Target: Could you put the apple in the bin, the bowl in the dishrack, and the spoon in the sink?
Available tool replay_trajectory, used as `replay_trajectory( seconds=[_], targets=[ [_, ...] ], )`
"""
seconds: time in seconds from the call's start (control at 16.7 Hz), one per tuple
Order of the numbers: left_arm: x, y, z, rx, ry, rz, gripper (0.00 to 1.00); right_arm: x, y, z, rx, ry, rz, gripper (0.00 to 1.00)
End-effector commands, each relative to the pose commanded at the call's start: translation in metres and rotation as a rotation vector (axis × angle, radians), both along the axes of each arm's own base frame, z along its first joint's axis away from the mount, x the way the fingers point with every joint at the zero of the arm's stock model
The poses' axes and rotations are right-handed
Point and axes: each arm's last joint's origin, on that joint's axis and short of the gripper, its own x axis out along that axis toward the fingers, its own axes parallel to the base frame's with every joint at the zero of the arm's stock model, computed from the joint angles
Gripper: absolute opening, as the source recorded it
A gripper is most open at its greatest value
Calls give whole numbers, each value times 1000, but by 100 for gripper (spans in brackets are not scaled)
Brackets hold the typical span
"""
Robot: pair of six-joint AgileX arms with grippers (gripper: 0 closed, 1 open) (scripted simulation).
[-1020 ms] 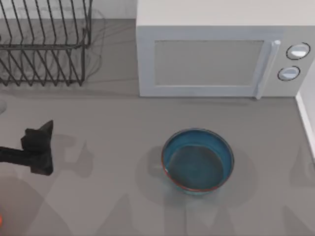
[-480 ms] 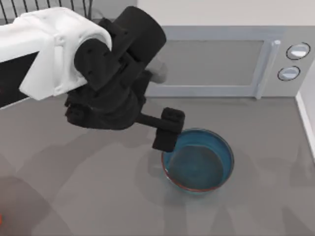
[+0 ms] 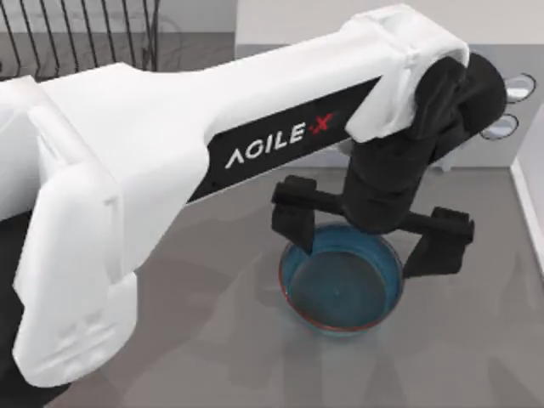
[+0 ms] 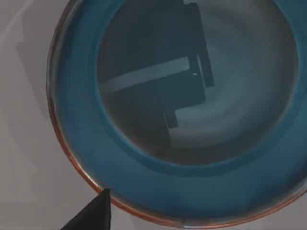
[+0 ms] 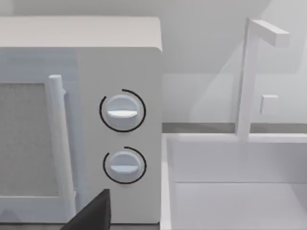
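Bowl (image 3: 342, 293) sits beneath wide-spread left tool (image 3: 372, 242) (arm hides most of dishrack (image 3: 76, 38)).

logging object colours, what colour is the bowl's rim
Thin reddish-brown rim on the teal-blue bowl, clearest in the left wrist view.

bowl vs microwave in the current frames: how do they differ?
The round teal-blue glazed bowl is low and open-topped; the white boxy microwave is taller, wider and closed. The bowl sits mid-table with the left hand open astride it; the microwave stands behind. Both rest on the grey table.
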Motion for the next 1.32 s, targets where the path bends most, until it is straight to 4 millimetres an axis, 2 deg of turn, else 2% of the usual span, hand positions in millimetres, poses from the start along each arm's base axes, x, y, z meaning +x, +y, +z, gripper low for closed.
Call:
replay_trajectory(
  seconds=[0.18, 0.42, 1.02, 1.14, 1.32],
  targets=[
    [1, -30, -3, 10, -6, 88, 100, 0, 0, 0, 0, 0, 0, 100],
    [2, -47, 8, -28, -41, 202, 100, 0, 0, 0, 0, 0, 0, 100],
    [6, -49, 15, -58, -60, 262, 100, 0, 0, 0, 0, 0, 0, 100],
    [7, -51, 7, -59, -61, 259, 100, 0, 0, 0, 0, 0, 0, 100],
    [11, -53, -18, -57, -60, 258, 100, 0, 0, 0, 0, 0, 0, 100]
  ],
)
